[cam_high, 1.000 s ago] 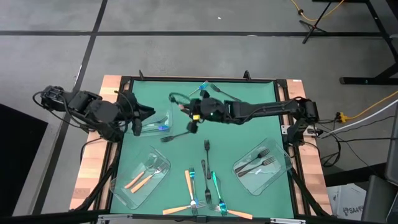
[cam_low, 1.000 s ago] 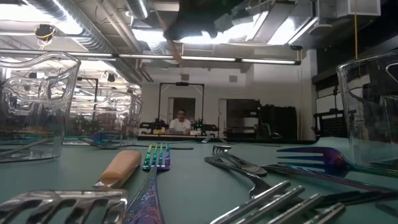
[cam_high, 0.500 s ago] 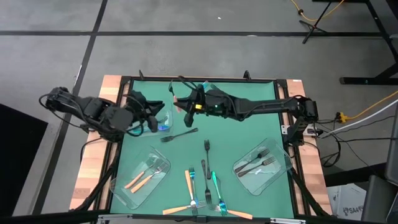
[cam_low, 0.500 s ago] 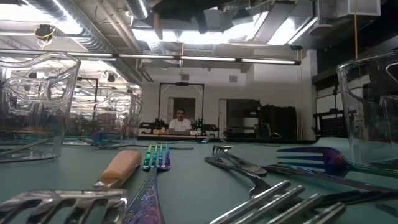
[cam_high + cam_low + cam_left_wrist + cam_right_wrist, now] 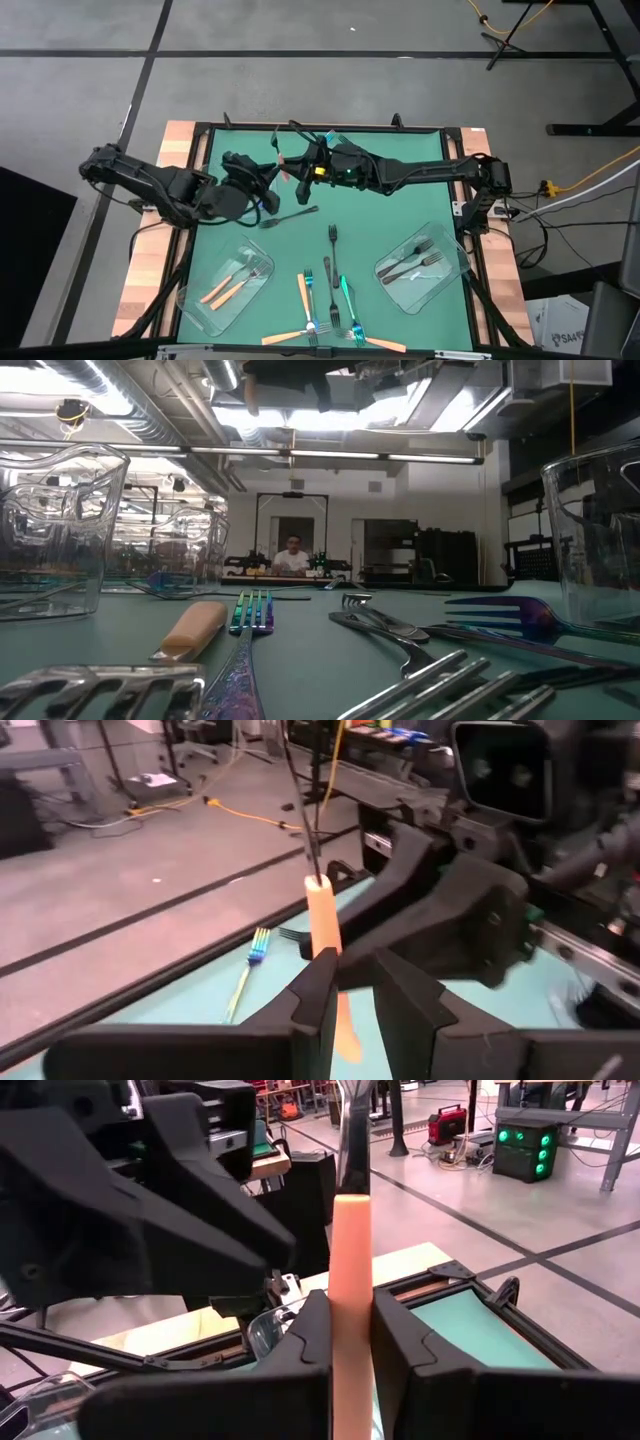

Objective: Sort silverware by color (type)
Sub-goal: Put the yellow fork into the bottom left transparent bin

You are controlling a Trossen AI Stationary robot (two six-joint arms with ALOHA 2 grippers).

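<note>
**Orange fork between two grippers**

Left gripper (image 5: 268, 180) has moved right since earlier, now meeting the right gripper (image 5: 290, 163) upper centre of the table (image 5: 380, 215). Right gripper clamped on orange fork (image 5: 350, 1280) — wrist views show it upright; left gripper's fingers (image 5: 318, 988) bracket the handle, contact unclear. High view barely shows the fork.

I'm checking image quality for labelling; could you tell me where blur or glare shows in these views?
Low view: the nearest fork tines are out of focus and ceiling lights glare. Left wrist view: the other arm looks soft. Right wrist view: the orange fork handle is sharp.
</note>
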